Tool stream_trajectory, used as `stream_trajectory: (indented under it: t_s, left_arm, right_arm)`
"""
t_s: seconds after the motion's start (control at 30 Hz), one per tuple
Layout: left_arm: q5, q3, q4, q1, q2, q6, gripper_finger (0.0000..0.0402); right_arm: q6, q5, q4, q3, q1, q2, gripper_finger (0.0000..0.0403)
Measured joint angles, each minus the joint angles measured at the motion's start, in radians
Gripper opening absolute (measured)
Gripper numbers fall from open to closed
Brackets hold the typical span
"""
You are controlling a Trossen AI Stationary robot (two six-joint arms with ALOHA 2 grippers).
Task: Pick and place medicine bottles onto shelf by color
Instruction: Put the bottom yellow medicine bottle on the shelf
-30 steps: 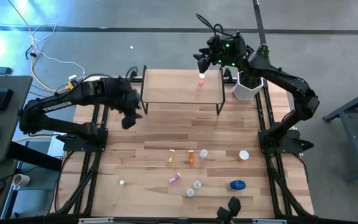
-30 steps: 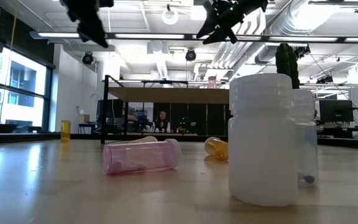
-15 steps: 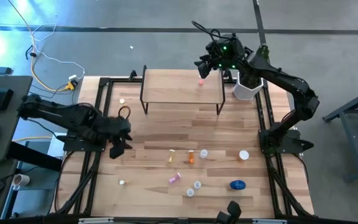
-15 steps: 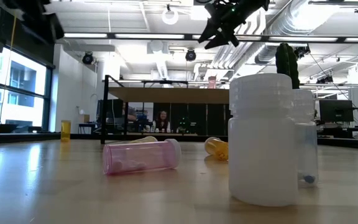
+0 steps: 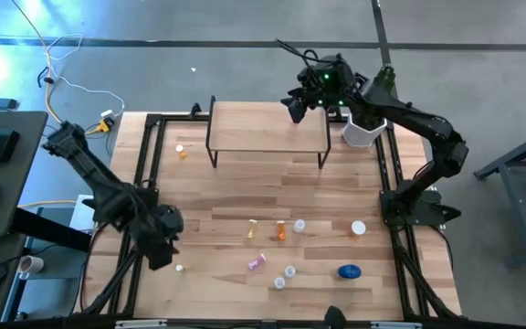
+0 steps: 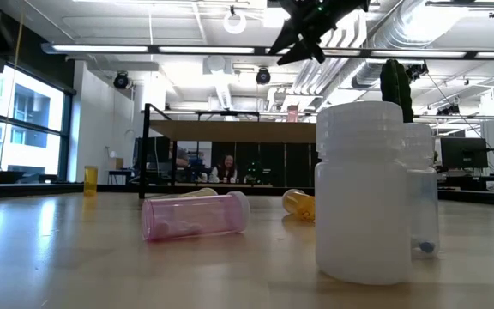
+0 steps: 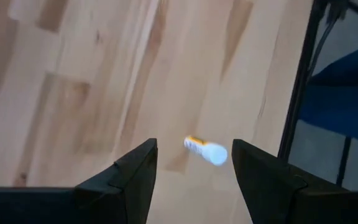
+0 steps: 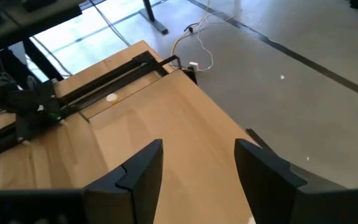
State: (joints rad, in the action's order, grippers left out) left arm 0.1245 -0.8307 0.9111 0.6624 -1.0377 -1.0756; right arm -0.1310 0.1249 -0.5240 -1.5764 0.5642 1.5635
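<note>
Shelf (image 5: 268, 126) mostly bare, bottles (image 5: 281, 233) clustered mid-table

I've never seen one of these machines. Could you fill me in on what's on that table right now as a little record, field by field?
Left gripper: open, empty, low over the table's left front, above a small white-capped bottle
Right gripper: open, empty, above the shelf's right end
Shelf: low wooden board on black legs, at the table's back
Loose bottles: pink, orange, white, scattered at the front
Blue jar: front right
Cactus pot: beside the shelf
</note>
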Motion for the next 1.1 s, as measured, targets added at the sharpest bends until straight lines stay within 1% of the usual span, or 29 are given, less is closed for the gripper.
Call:
stream_trajectory:
  t_s: [0.13,0.23,0.3,0.5,0.7,0.87,1.1]
  left_arm:
    - [0.005,0.0,-0.05,0.068,-0.071,-0.065,0.0195]
    - [0.03,0.0,-0.087,0.107,-0.114,-0.112,0.0195]
    - [0.05,0.0,-0.098,0.131,-0.138,-0.147,0.0195]
    - [0.061,0.0,-0.11,0.183,-0.191,-0.226,0.0195]
    - [0.074,0.0,-0.169,0.198,-0.249,-0.231,0.0195]
    - [0.073,0.0,-0.17,0.198,-0.301,-0.24,0.0195]
    - [0.077,0.0,-0.172,0.198,-0.336,-0.257,0.0195]
  right_arm:
    - [0.0,0.0,0.0,0.0,-0.019,0.0,0.019]
    - [0.0,0.0,0.0,0.0,-0.025,0.0,0.019]
    - [0.0,-0.001,0.0,0.0,-0.029,0.0,0.019]
    - [0.0,-0.001,-0.002,0.0,-0.03,0.0,0.019]
    - [0.0,-0.001,-0.003,0.0,-0.03,0.0,0.019]
    - [0.0,-0.002,-0.003,0.0,-0.03,0.0,0.019]
    - [0.0,-0.002,-0.003,0.0,-0.03,0.0,0.019]
